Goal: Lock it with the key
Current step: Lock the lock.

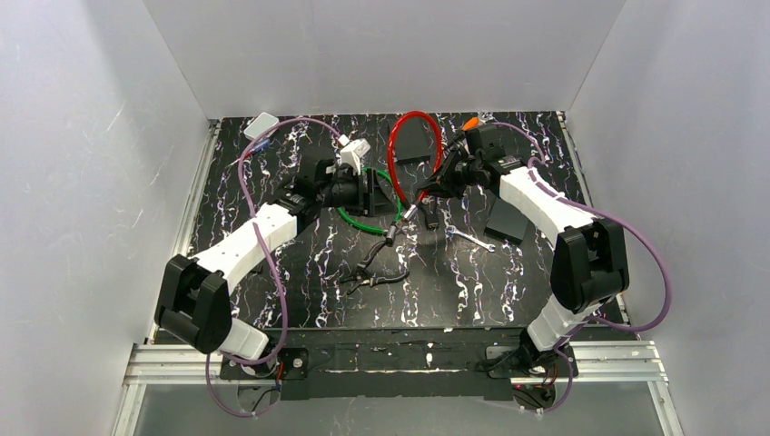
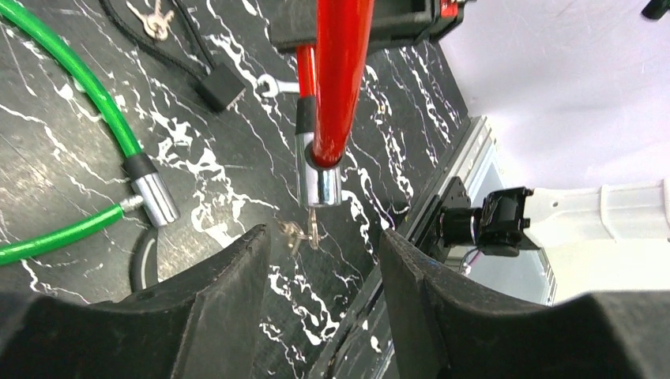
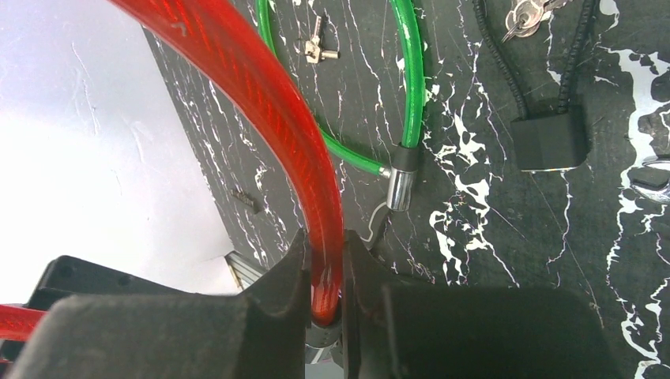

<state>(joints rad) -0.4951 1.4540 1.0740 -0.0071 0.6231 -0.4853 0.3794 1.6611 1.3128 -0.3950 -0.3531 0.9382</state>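
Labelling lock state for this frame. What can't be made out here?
- Left wrist view: whether the key is turned, or the lock barrel latched. The keyhole itself is not in sight.
- Right wrist view: the barrel, hidden behind the right gripper, which is clamped on the red cable.
- Top view: key and barrel are too small to read.

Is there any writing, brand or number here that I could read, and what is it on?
No readable text anywhere.
The red cable lock, green cable lock, black padlock and white box show no legible marks.
Any stamping on the keys at the red lock's metal end is too small to read.
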